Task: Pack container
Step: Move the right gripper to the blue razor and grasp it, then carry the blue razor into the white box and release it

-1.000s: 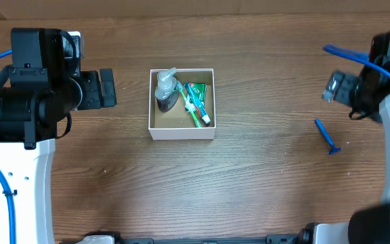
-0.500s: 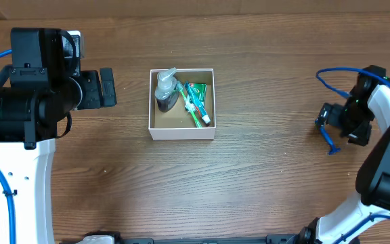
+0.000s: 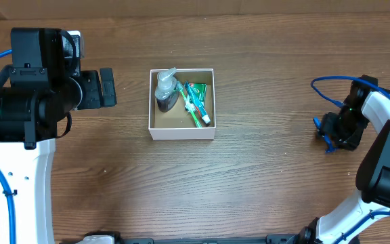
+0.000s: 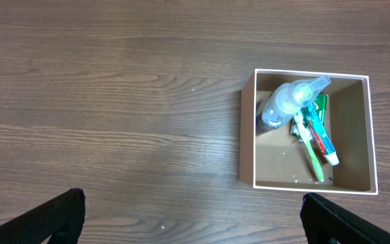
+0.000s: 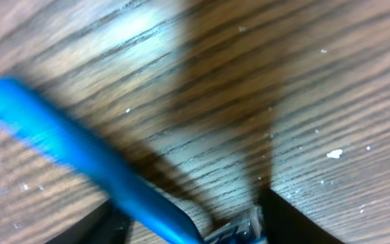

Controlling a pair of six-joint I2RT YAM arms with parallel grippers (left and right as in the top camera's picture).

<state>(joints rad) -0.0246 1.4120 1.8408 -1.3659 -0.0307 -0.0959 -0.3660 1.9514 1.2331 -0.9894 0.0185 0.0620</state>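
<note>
The container (image 3: 181, 134) is a square white-walled box with a brown inside, standing at the table's middle; in the left wrist view the container (image 4: 248, 139) is at the right. In it lie a clear pump bottle (image 3: 166, 91), a green toothbrush (image 3: 193, 112) and a small tube (image 3: 198, 95). A blue razor (image 3: 328, 144) lies on the table at the far right. My right gripper (image 3: 327, 132) is down over it. In the right wrist view the blurred razor (image 5: 80, 152) runs between the dark fingers of the right gripper (image 5: 191, 225). My left gripper (image 3: 107, 88) hovers left of the box, open and empty.
The wooden table (image 3: 263, 74) carries nothing else. A blue cable (image 3: 330, 80) loops above the right arm. The left arm's bulky body (image 3: 26, 95) fills the left side.
My right arm has come down and moved left over the razor, and its fingers have narrowed round it. The left arm and the box have not moved.
</note>
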